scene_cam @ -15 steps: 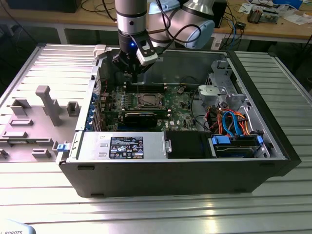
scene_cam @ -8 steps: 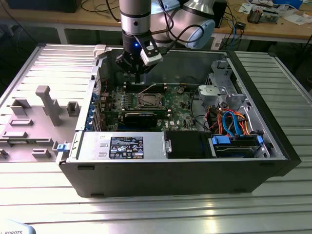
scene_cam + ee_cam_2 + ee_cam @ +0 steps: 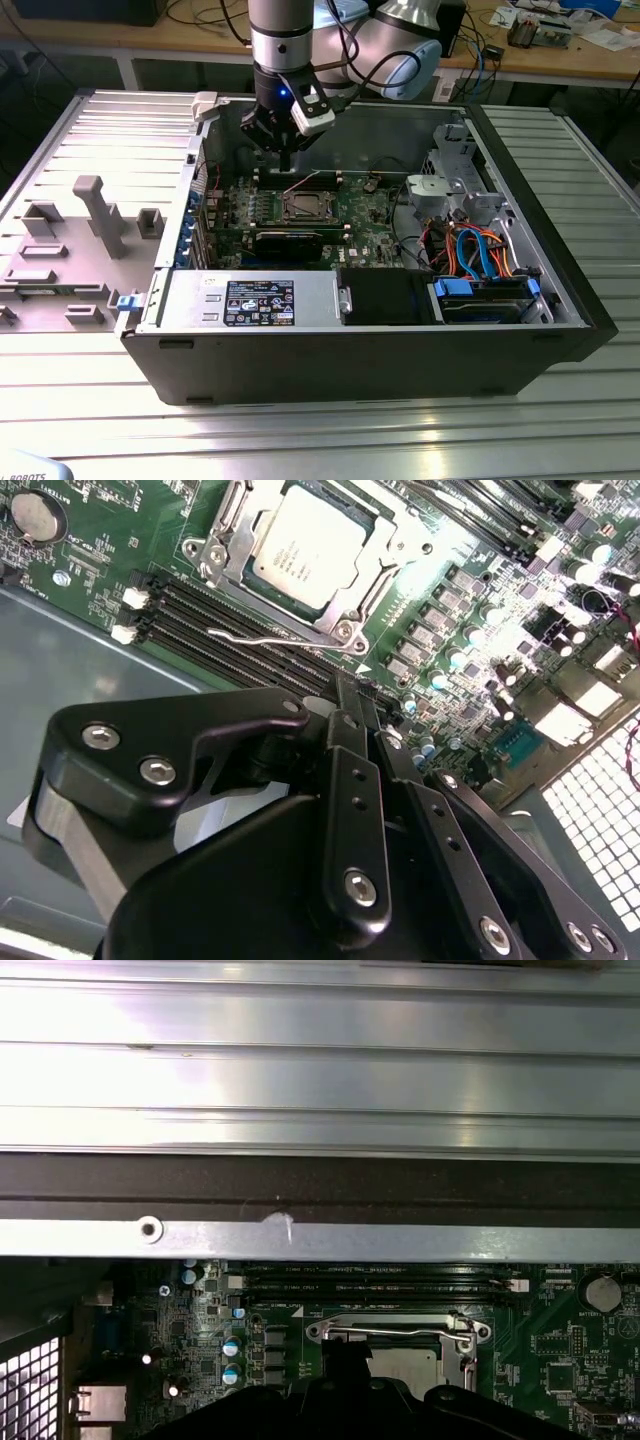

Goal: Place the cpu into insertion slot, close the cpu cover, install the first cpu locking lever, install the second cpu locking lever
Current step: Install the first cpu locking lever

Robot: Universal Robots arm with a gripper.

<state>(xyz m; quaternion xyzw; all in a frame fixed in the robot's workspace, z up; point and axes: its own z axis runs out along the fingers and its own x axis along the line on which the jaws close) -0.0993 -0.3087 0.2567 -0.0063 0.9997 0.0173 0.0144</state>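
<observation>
In the exterior view, the claw [image 3: 286, 150] hangs over the far edge of the green board [image 3: 355, 215] inside the open computer case [image 3: 520, 330], which lies on a ribbed metal tabletop [image 3: 300, 440]. Its black fingers [image 3: 352, 770] look pressed together with nothing between them, though the second wrist view shows them from behind, so this is not certain. The chip [image 3: 312, 548] sits in the socket [image 3: 345, 630], its silvery top showing through the window of the metal cover frame [image 3: 228, 535], which lies flat around it. A thin wire lever [image 3: 270, 638] stands raised from the socket's corner beside the dark memory slots [image 3: 210, 620]. In the first wrist view, the socket frame [image 3: 400, 1332] sits just beyond the claw's body.
</observation>
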